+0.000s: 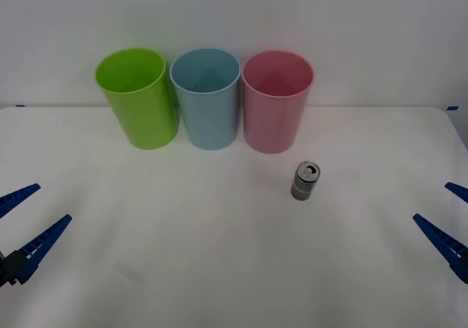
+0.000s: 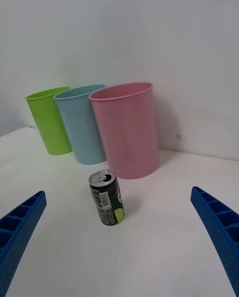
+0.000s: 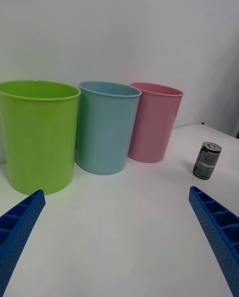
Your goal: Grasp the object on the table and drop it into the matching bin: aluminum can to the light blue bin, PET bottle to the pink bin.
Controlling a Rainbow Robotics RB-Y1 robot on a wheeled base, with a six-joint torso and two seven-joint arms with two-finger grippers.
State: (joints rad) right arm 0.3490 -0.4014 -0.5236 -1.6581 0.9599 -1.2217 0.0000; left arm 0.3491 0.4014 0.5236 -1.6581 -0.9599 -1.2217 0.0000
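Aluminum can [image 1: 306, 180] upright on table [image 1: 219, 269], near pink bin [image 1: 276, 101]

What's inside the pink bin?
Nothing that shows. From the front view, the pink bin has only bare pink walls down to its bottom, with no bottle or can inside. The aluminum can stands upright on the table in front of it.

The front view looks down from above at the table [image 1: 219, 269]. Both wrist views sit low, facing the bins at 12 o'clock. All share them.
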